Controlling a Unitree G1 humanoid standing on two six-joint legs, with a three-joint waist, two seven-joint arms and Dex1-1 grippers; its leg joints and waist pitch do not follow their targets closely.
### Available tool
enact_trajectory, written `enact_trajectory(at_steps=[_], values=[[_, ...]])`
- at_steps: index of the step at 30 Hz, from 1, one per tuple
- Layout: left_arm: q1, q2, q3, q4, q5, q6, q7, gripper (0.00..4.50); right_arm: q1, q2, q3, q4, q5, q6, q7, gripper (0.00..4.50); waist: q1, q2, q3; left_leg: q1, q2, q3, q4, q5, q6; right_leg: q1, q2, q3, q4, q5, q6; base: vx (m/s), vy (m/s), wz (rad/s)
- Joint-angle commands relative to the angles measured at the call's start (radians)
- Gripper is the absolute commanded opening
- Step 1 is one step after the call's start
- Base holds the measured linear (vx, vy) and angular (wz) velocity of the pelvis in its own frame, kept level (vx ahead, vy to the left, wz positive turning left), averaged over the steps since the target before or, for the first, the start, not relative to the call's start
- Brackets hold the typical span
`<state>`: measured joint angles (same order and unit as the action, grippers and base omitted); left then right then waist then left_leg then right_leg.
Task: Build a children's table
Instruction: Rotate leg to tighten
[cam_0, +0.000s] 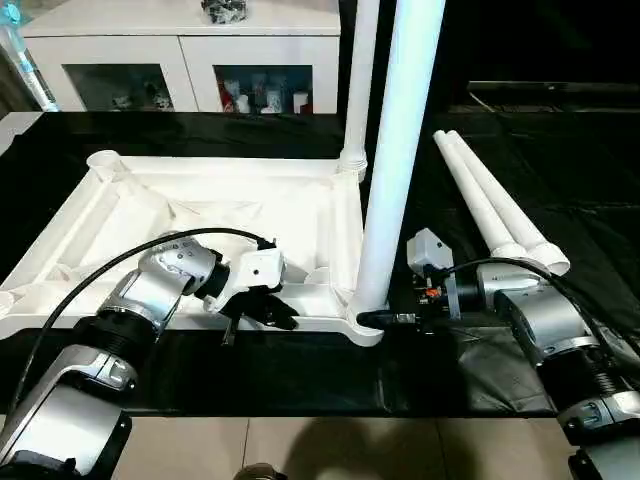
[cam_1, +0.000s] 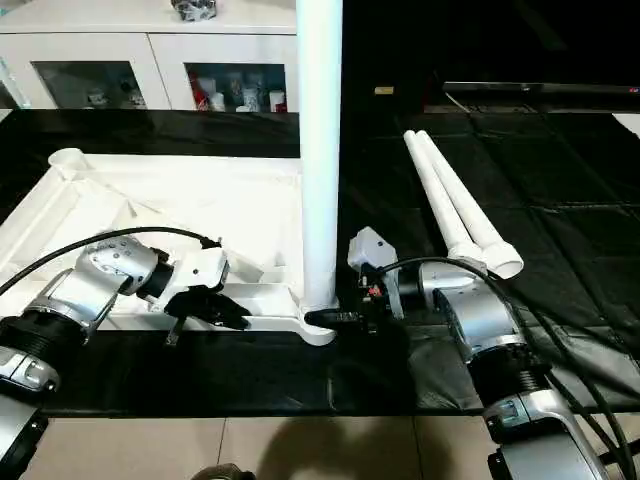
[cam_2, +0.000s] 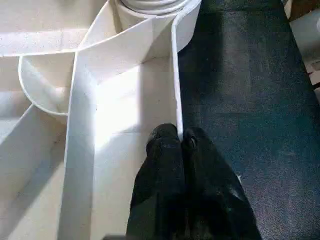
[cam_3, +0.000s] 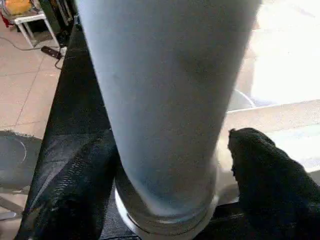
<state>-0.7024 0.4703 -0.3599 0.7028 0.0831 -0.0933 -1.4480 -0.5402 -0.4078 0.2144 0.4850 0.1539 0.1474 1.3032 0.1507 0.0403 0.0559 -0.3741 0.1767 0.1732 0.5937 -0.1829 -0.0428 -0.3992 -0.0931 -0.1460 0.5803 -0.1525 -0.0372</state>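
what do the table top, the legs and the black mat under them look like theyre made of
Table top: looks like moulded white plastic, going by the thin ribbed walls and the round corner socket, with a slight sheen.
Legs, standing or lying: likely the same smooth white plastic, seamless tapered tubes.
Black mat: seems a woven fabric or coated sheet; it wrinkles and shows a fine weave in the left wrist view.

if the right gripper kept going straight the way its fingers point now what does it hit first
Most likely the upright leg in the near corner socket: the right gripper points at its base, a finger on each side.
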Motion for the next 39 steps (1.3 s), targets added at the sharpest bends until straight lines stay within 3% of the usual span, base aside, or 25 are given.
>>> enact_trajectory(at_steps=[1,9,25,27,29,30,34,36,37,38,39], values=[[0.0,-0.009,-0.027,-0.015,0.005,-0.028,-0.032,0.0,-0.012,-0.001,0.009,0.007,-0.003,-0.005,0.005,3.33,-0.005,-0.004,-0.084,0.018,0.073,-0.02,-0.064,-0.178,0.053,0.057,-0.087,0.073,-0.053,-0.228,-0.181,0.0,0.0,0.0],[0.002,-0.007,-0.027,-0.01,0.007,-0.032,-0.029,0.0,-0.012,0.002,0.018,0.015,-0.004,0.004,0.02,2.65,-0.004,-0.006,-0.083,0.016,0.071,-0.02,-0.063,-0.167,0.057,0.057,-0.087,0.072,-0.053,-0.236,-0.176,0.0,0.0,0.0],[-0.004,-0.022,-0.009,0.007,0.009,0.016,0.026,0.0,0.013,0.02,0.028,0.003,0.002,0.02,0.011,2.56,-0.004,-0.007,-0.084,0.015,0.07,-0.018,-0.06,-0.152,0.064,0.057,-0.086,0.072,-0.051,-0.224,-0.178,0.0,0.0,0.0],[-0.014,-0.048,0.015,0.015,0.001,0.057,0.084,0.0,0.023,0.044,0.009,-0.003,0.012,0.041,-0.039,2.56,-0.004,-0.006,-0.08,0.017,0.07,-0.019,-0.062,-0.175,0.057,0.057,-0.087,0.071,-0.058,-0.263,-0.172,0.0,0.0,0.0],[-0.031,-0.08,0.042,0.019,-0.009,0.119,0.154,0.0,0.028,0.082,-0.014,0.006,0.007,0.057,-0.131,2.56,-0.008,-0.006,-0.074,0.025,0.071,-0.021,-0.067,-0.233,0.028,0.054,-0.089,0.071,-0.069,-0.359,-0.151,0.0,0.0,0.0],[-0.053,-0.122,0.077,0.024,-0.024,0.175,0.241,0.0,0.028,0.125,-0.031,0.031,-0.012,0.072,-0.243,2.56,-0.009,-0.007,-0.073,0.025,0.07,-0.023,-0.069,-0.242,0.022,0.055,-0.09,0.069,-0.073,-0.382,-0.144,0.0,0.0,0.0],[-0.09,-0.19,0.127,0.016,-0.034,0.279,0.396,0.0,0.0,0.236,-0.095,0.112,-0.011,0.117,-0.476,2.56,-0.03,-0.005,-0.067,0.033,0.062,-0.03,-0.07,-0.314,-0.015,0.052,-0.093,0.058,-0.094,-0.515,-0.096,0.0,0.0,0.0],[-0.098,-0.21,0.137,0.005,-0.033,0.315,0.437,0.0,-0.022,0.277,-0.124,0.152,-0.002,0.134,-0.555,2.56,-0.05,-0.007,-0.069,0.029,0.061,-0.033,-0.071,-0.322,-0.012,0.057,-0.092,0.055,-0.097,-0.5,-0.088,0.0,0.0,0.0],[-0.101,-0.223,0.145,-0.002,-0.032,0.341,0.465,0.0,-0.038,0.302,-0.144,0.174,0.004,0.143,-0.606,2.56,-0.051,-0.001,-0.069,0.028,0.061,-0.034,-0.071,-0.317,-0.009,0.057,-0.092,0.056,-0.096,-0.486,-0.091,0.0,0.0,0.0],[-0.11,-0.256,0.157,-0.017,-0.023,0.388,0.533,0.0,-0.088,0.363,-0.191,0.24,0.023,0.16,-0.725,2.56,-0.059,-0.002,-0.071,0.028,0.061,-0.033,-0.072,-0.315,-0.007,0.056,-0.091,0.058,-0.094,-0.457,-0.103,0.0,0.0,0.0],[-0.111,-0.26,0.159,-0.018,-0.022,0.394,0.541,0.0,-0.094,0.37,-0.197,0.247,0.025,0.162,-0.739,2.56,-0.064,-0.002,-0.071,0.028,0.062,-0.033,-0.072,-0.314,-0.011,0.055,-0.091,0.06,-0.09,-0.443,-0.112,0.0,0.0,0.0]])
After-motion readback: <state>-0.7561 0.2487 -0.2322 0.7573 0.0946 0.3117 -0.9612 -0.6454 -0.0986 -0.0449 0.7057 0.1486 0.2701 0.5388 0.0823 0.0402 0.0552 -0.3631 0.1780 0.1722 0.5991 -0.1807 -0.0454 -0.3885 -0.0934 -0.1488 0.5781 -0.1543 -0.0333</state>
